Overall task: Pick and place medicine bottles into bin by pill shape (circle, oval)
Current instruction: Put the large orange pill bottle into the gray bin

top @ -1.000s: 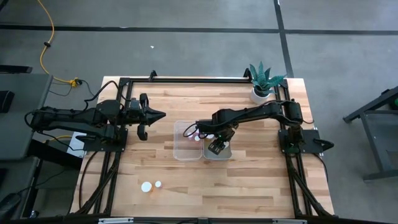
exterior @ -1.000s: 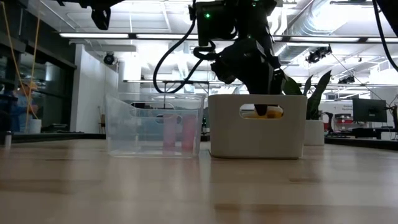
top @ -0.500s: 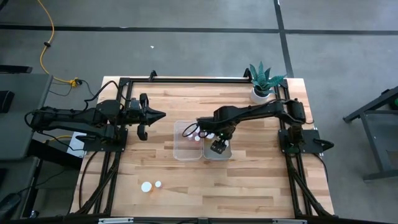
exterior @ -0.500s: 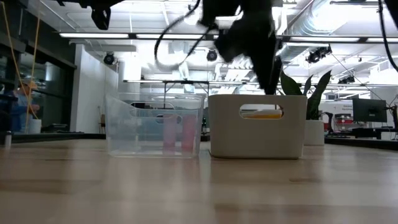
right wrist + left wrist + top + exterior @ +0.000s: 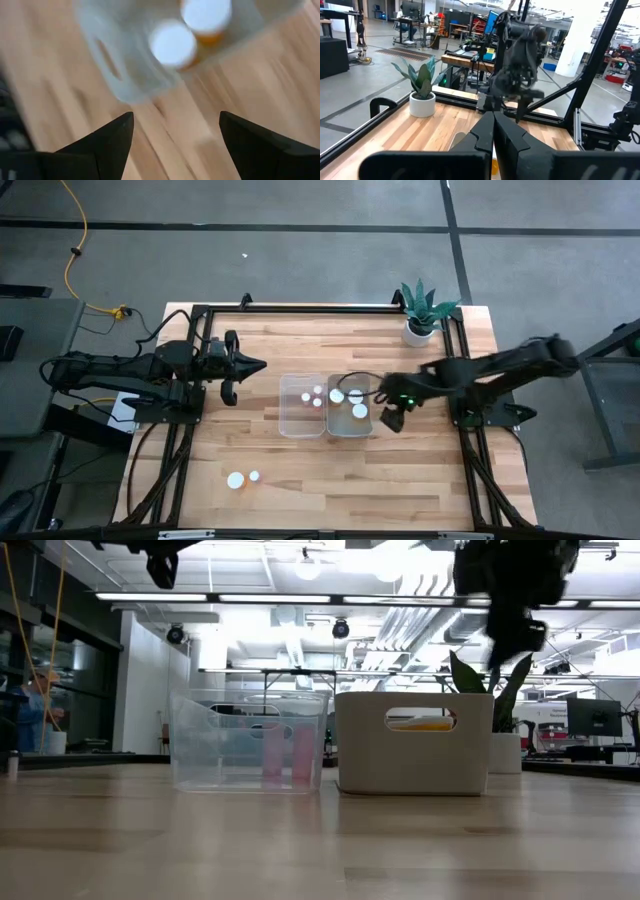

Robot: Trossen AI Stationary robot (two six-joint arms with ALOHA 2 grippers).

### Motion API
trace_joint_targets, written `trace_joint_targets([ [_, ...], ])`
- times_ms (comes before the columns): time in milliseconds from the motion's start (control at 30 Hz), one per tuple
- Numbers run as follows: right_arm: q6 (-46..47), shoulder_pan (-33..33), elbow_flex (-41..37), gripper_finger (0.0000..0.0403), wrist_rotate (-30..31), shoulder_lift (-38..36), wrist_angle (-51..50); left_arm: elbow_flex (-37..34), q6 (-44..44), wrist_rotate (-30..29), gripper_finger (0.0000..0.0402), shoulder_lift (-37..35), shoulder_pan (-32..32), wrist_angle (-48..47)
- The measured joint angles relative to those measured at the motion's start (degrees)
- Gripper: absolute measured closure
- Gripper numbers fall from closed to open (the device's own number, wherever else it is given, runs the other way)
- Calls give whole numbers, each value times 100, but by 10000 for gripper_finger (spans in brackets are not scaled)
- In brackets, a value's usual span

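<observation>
**A:** Where do you stand on the sort?

**B:** Most of it looks done. In the high view you have two or three bottles in the clear bin (image 5: 302,406) and three white caps showing in the white bin (image 5: 348,407) beside it. Two bottles (image 5: 243,478) are left, standing on the table (image 5: 300,470) near its front edge, well apart from both bins. I judge those two are all that remains.

**A:** And your grippers?

**B:** Your right gripper (image 5: 391,417) hangs just beside the white bin's outer wall, fingers (image 5: 107,140) spread wide with nothing between them. Your left gripper (image 5: 258,364) waits over the table to the left of the clear bin; its wrist view shows the fingers (image 5: 485,131) pressed together, empty.

**A:** How do the remaining bottles lie?

**B:** Both show as round white caps from above, so they appear upright, long axis vertical, caps pointing up. One cap is larger than the other. The right wrist view shows two bottles (image 5: 173,44) in the white bin upright the same way.

**A:** Pill shapes?

**B:** You cannot tell them from here; the bottles are too small to read.
</observation>
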Motion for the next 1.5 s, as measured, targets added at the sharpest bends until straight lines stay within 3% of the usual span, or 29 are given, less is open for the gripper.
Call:
trace_joint_targets([
  [100,67,88,-870,116,583,-842,1739,0,-3,-5,401,0,-2,-42],
  [167,-396,85,-1354,116,1093,-1234,3041,0,-22,-23,401,0,-2,-88],
  [300,-2581,22,-2062,116,1836,-1543,5337,0,-211,-50,401,0,0,-200],
  [400,-3735,-59,-2236,116,1913,-1551,6188,0,-240,-50,401,1,0,-253],
  [500,-3857,-97,-2235,116,1831,-1551,6320,0,-243,-50,402,2,-2,-275],
  [867,-2759,-91,-1899,128,1562,-1546,6306,0,55,-20,401,2,0,-278],
  [967,-2537,-92,-1896,179,1435,-1546,6285,0,231,-6,401,1,-2,-278],
  [1133,-2493,-95,-1896,360,1391,-1546,6283,0,400,0,396,1,-2,-278],
  [1167,-2624,-105,-1896,380,1377,-1546,6285,0,404,0,394,0,0,-279],
  [1500,-2399,-502,-1896,396,930,-1546,6288,0,269,9,336,1,0,-653],
])
